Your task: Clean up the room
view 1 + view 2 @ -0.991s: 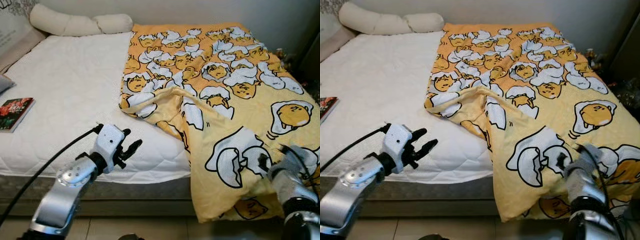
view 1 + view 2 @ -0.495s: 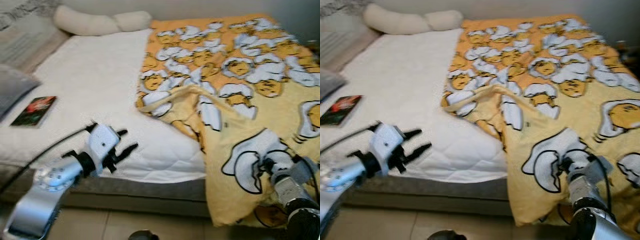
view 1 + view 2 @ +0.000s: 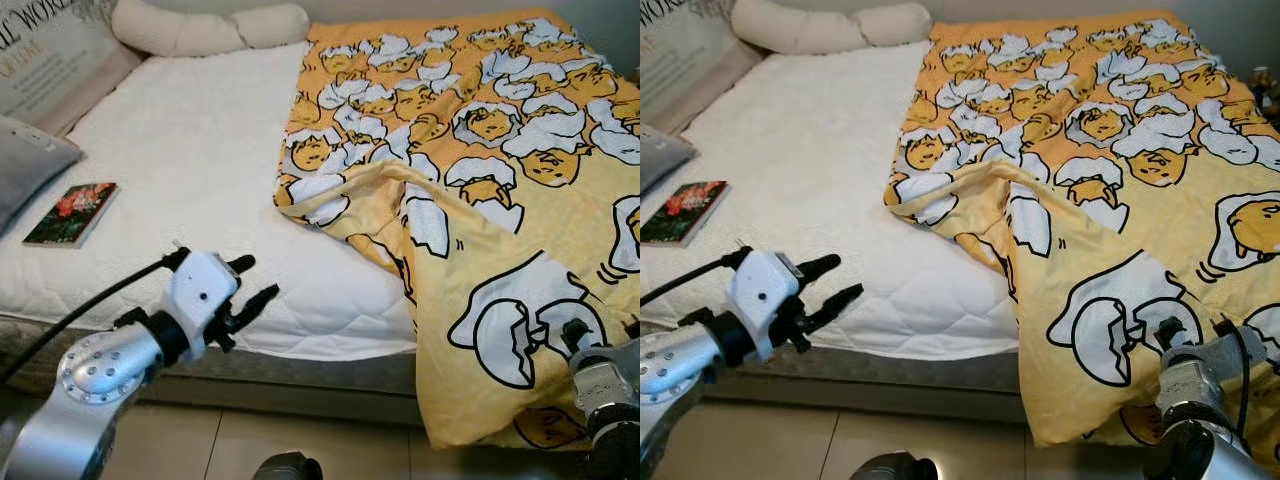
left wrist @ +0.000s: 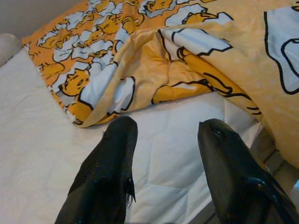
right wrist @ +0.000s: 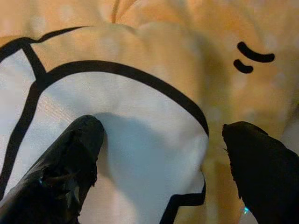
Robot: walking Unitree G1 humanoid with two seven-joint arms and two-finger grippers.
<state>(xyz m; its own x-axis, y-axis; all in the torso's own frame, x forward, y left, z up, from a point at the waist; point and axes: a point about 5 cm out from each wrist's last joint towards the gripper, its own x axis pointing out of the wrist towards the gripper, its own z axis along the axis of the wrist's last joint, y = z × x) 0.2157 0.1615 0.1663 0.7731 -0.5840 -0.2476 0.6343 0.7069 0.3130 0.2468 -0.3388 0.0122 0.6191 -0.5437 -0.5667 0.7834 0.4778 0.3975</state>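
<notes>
so the thing needing tidying here is the yellow egg-print blanket [image 3: 470,170], which is lying spread over the right half of the bed [image 3: 180,170] with one corner flopped back on itself and its lower end hanging off the edge toward the floor. the right end effector [image 5: 159,154] is hovering with its fingers spread apart right over the hanging part, the fabric sitting just beyond the tips and nothing pinched. the left end effector [image 4: 163,154] is also standing open, over bare mattress, with the folded-back corner [image 4: 84,116] just ahead of it. i'm guessing this blanket is thin, light and totally floppy, so it's going to sag and drag wherever it isn't held. a pinch on the hem or corner looks better than the flat middle. there's also a book [image 3: 72,212] lying well off to the outside of the left end effector.
</notes>
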